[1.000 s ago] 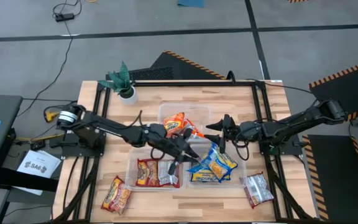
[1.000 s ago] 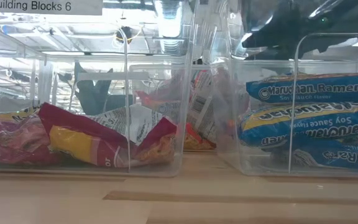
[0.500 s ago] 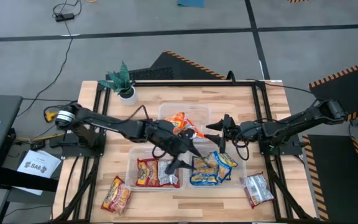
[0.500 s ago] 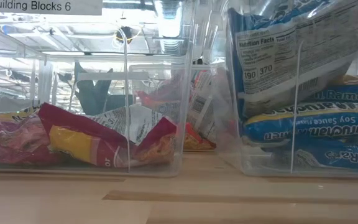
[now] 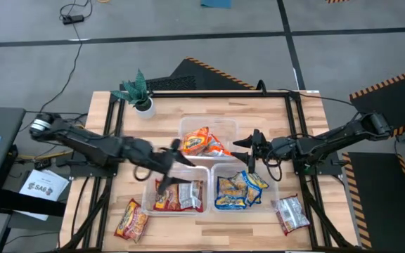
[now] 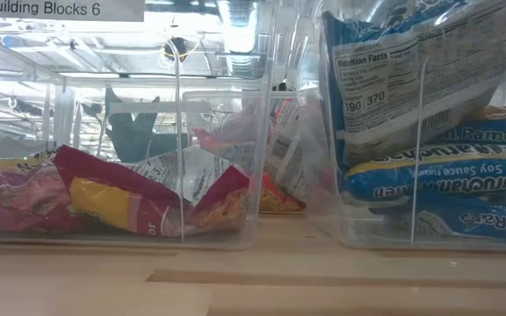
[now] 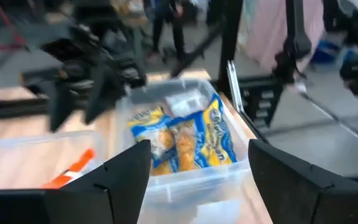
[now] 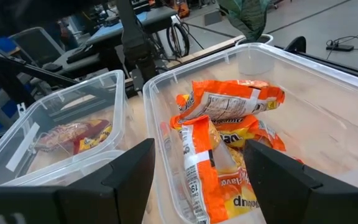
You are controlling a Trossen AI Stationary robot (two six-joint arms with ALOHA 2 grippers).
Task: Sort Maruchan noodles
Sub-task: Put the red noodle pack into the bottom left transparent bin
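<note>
Three clear, rigid tubs (image 5: 192,171) hold crinkly ramen packets (image 5: 239,190) — left claw (image 5: 166,184) and right claw (image 5: 250,149) both open, empty.

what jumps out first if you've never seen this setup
Three clear tubs mid-table, sorted by colour: orange packets at the back, red packets front left, blue-and-yellow packets front right. Two strays lie in front: a red packet and a silvery packet. The open left claw hovers over the red tub.

Three clear tubs (image 5: 207,126); two loose packets (image 5: 131,219); one plant (image 5: 138,90).
</note>
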